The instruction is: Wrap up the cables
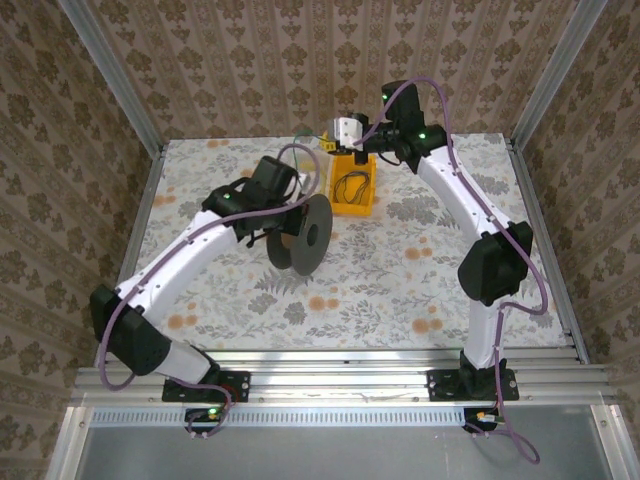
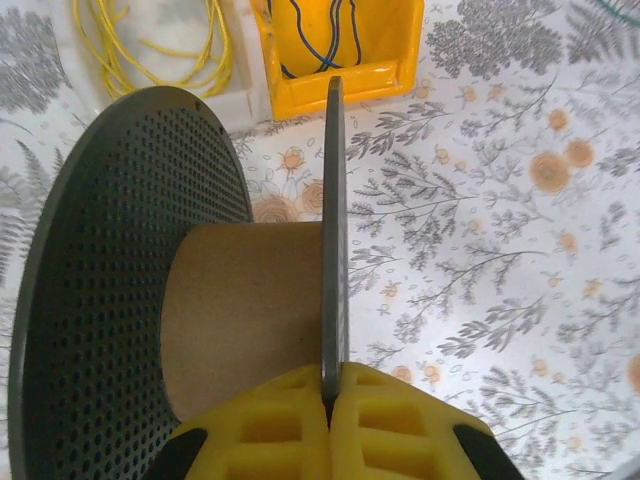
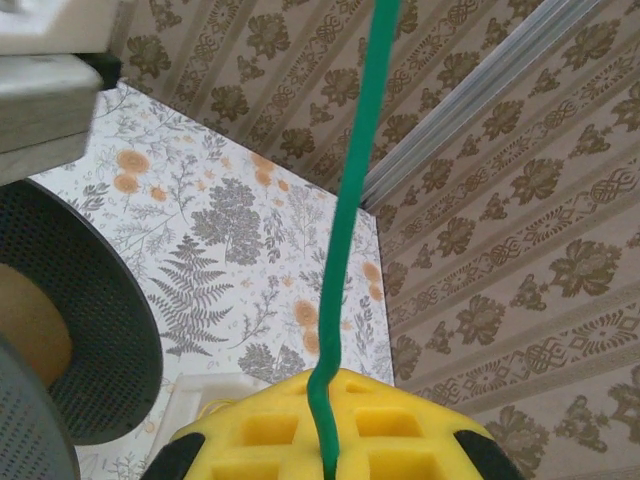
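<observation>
**Wrapping hasn't really started, by the look of it**

Your green cable [image 3: 350, 250] is pinched tight between the pads of the right gripper [image 3: 325, 455] and runs loosely away from it, over by the spool [image 2: 130, 300]. The spool's cardboard core [image 2: 245, 310] looks bare, so I'd say zero turns are on. The left gripper [image 2: 330, 420] is clamped on the spool's flange edge. Just beyond the spool, dark cables [image 2: 300, 40] sit in the yellow bin [image 2: 340, 85] and pale yellow cables [image 2: 150, 60] in the white tray [image 2: 245, 100], all waiting.

Lab enclosure (aluminium frame [image 1: 114, 78], wallpaper [image 1: 300, 70])
</observation>
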Available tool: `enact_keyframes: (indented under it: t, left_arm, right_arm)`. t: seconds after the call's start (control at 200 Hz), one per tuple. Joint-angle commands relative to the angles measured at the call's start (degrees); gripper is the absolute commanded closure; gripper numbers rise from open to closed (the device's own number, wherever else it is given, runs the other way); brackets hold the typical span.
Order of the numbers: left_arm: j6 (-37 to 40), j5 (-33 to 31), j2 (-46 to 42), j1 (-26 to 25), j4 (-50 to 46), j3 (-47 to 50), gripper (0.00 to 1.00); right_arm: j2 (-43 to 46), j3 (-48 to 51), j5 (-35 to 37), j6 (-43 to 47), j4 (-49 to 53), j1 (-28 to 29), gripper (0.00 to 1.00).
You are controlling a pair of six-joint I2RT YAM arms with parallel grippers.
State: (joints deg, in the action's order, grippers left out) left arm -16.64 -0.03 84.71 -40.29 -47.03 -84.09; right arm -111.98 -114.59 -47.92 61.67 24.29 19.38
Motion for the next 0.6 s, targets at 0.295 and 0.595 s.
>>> enact_keyframes:
  t: [0.295, 0.595]
  left_arm:
    - [2.58, -15.55, 6.36, -3.65, -4.60, -3.45, 1.00]
    - [1.71, -13.63, 7.19, -3.14, -2.13, -2.84, 0.96]
  right_arm:
    - [5.35, 6.58, -2.33, -1.90, -5.54, -2.03, 1.00]
    - [6.03, 8.49, -2.61, -2.12, -6.31, -2.51, 1.00]
